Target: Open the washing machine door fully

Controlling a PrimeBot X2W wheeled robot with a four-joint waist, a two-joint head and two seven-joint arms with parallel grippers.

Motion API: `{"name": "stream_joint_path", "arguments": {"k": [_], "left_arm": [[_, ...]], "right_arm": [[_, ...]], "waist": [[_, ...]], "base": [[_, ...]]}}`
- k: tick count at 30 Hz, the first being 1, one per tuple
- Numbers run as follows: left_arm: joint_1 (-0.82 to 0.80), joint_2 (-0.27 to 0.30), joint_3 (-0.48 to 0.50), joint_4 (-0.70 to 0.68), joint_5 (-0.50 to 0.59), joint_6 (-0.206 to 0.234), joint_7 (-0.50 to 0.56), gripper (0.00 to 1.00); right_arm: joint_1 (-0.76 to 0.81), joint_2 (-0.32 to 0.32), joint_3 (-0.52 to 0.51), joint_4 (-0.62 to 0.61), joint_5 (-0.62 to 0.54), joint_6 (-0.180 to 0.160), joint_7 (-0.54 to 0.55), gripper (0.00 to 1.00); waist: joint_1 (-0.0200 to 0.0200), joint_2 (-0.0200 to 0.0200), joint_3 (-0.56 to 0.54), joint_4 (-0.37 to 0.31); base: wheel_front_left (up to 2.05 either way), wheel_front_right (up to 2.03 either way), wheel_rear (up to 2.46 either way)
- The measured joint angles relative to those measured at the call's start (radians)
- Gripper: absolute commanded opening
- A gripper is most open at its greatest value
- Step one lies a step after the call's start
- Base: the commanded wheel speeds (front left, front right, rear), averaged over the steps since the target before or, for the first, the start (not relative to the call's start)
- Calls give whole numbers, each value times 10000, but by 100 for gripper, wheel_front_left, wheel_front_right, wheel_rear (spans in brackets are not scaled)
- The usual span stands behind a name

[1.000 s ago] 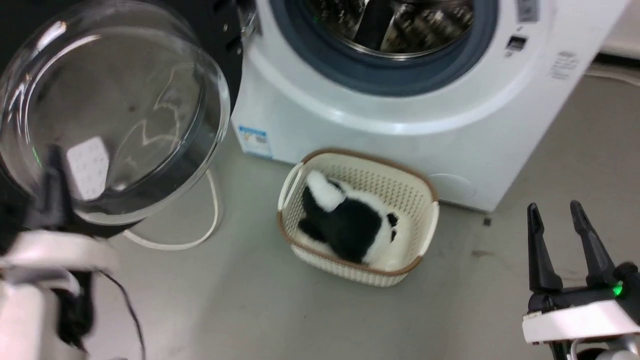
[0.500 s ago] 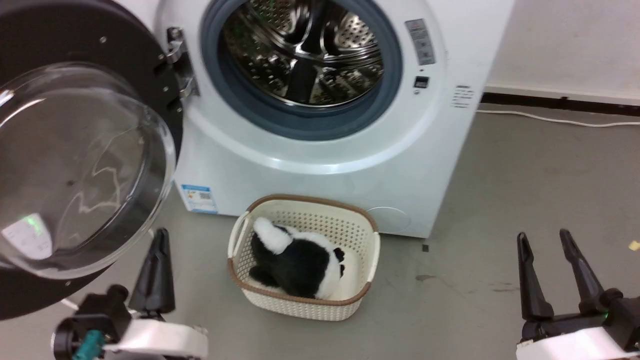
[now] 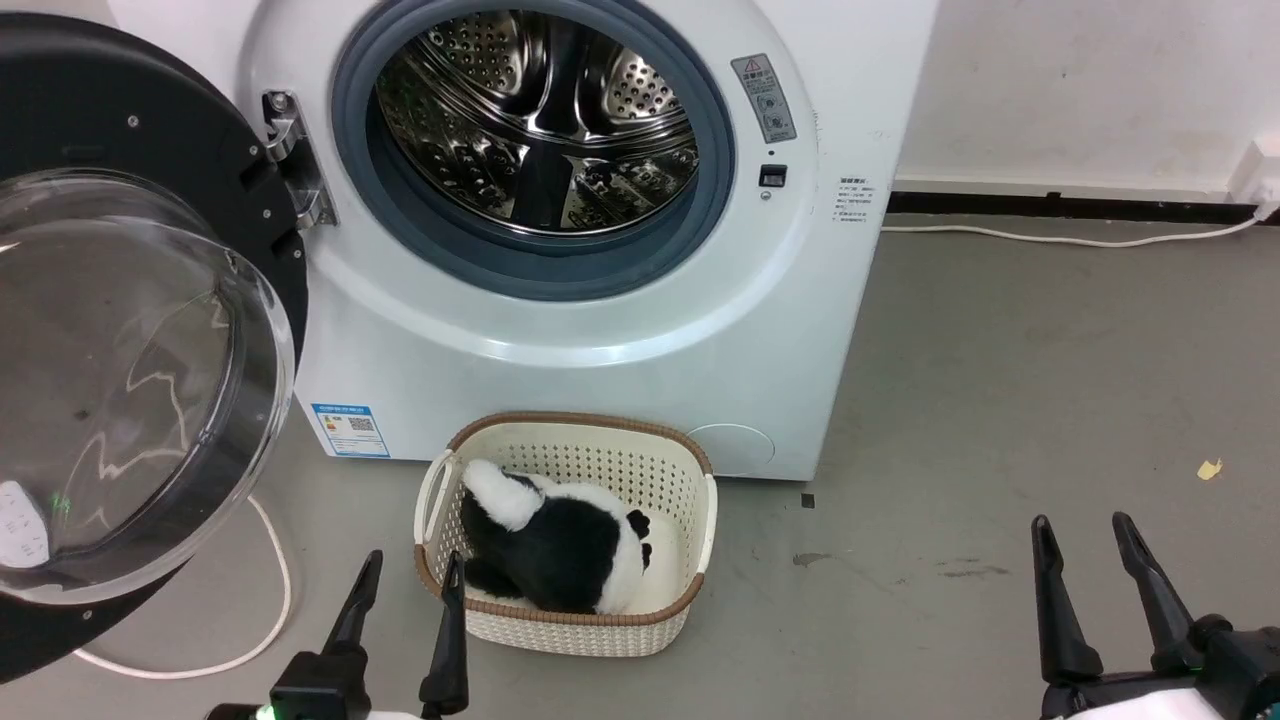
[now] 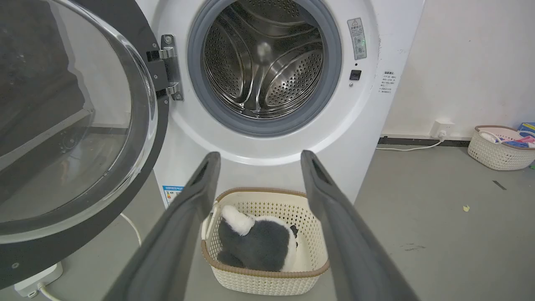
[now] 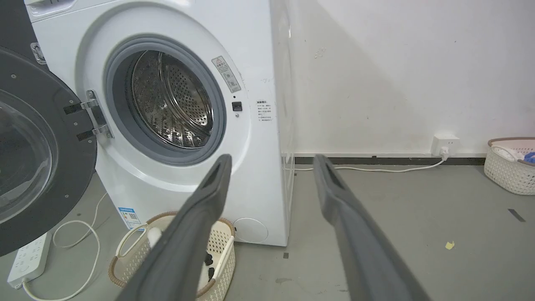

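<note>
The washing machine [image 3: 560,330] [image 4: 267,138] [image 5: 267,125] is a white front-loader with a grey rubber ring and a shiny perforated drum [image 3: 540,120]. Its door [image 3: 120,330] [image 4: 75,125] [image 5: 37,154] stands swung out to the left on a metal hinge [image 3: 295,160], black rim and clear glass bowl facing me. My left gripper [image 3: 412,565] [image 4: 259,156] is open, low at the bottom edge, right of the door and apart from it. My right gripper [image 3: 1082,525] [image 5: 271,161] is open at the lower right, holding nothing.
A cream basket [image 3: 690,470] [image 4: 313,255] with a black-and-white plush toy [image 3: 560,545] sits on the floor before the machine. A white cable [image 3: 270,600] and power strip [image 5: 27,259] lie left. Another basket [image 5: 508,165] stands by the right wall. Grey floor spreads right.
The head camera has risen and shifted, showing more of the drum mouth. My left gripper has come away from the door's lower edge to the bottom of the view, fingers apart.
</note>
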Motion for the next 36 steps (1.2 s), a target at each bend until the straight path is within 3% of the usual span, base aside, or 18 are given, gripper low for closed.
{"name": "stream_joint_path", "arguments": {"k": [20,21,36], "left_arm": [[-64,-146,245,69,161,69,2,100],[-65,-169,253,58,163,71,6,0],[-64,-261,341,54,265,-15,198,0]], "right_arm": [[-12,2,73,399,0,0,-113,100],[-13,0,77,401,-4,0,-115,0],[-30,-2,107,399,-107,0,86,0]], "waist": [[0,0,22,68],[0,0,28,74],[0,0,41,21]], "base": [[0,0,0],[0,0,0],[0,0,0]]}}
